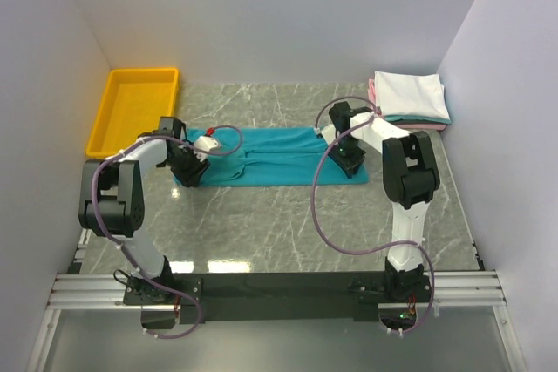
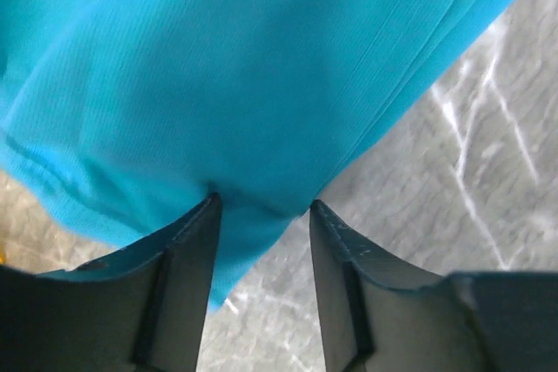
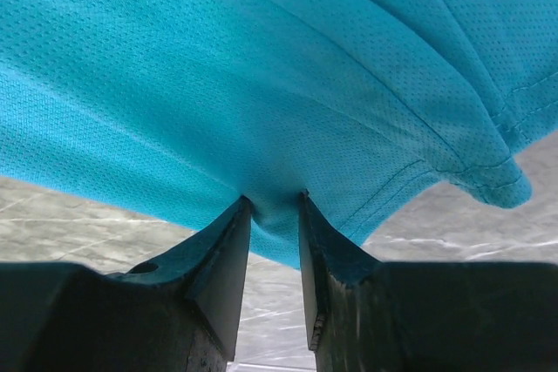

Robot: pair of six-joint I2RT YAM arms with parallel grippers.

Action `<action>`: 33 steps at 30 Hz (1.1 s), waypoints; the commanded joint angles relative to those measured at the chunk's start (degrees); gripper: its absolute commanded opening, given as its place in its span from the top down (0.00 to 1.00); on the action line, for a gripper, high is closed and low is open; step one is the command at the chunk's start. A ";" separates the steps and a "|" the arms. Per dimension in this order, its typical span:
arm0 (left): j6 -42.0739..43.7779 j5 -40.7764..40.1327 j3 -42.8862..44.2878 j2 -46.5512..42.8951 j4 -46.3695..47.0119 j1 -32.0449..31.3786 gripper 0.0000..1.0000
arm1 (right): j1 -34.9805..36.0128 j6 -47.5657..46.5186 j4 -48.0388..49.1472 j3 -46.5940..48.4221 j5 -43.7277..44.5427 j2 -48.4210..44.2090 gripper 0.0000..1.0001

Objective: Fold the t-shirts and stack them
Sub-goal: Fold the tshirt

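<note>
A teal t-shirt (image 1: 261,156) lies as a long folded strip across the middle of the table. My left gripper (image 1: 188,168) is at its left end. In the left wrist view (image 2: 263,202) its fingers stand a little apart with the shirt's (image 2: 244,84) edge bunched between the tips. My right gripper (image 1: 350,163) is at the shirt's right end. In the right wrist view (image 3: 275,202) its narrow jaws stand part open at the mesh cloth (image 3: 261,67), which tents toward the tips. A stack of folded t-shirts (image 1: 410,99), white on top with teal and pink beneath, sits at the back right.
A yellow plastic bin (image 1: 135,106) stands at the back left corner. White walls close in the table on the left, back and right. The grey marble tabletop (image 1: 261,233) lies between the shirt and the arm bases.
</note>
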 commanded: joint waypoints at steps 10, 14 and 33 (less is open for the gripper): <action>-4.71 13.03 7.41 -10.09 -10.08 1.49 0.45 | -0.89 -2.98 -6.65 11.85 -11.25 -8.14 0.62; -18.31 12.85 6.61 -9.23 -4.43 0.97 0.45 | -0.81 -0.24 -1.45 18.53 -5.72 -2.00 0.65; -48.32 -3.84 5.38 2.55 8.67 -4.13 0.77 | -0.28 -2.08 0.31 21.72 4.13 13.50 0.85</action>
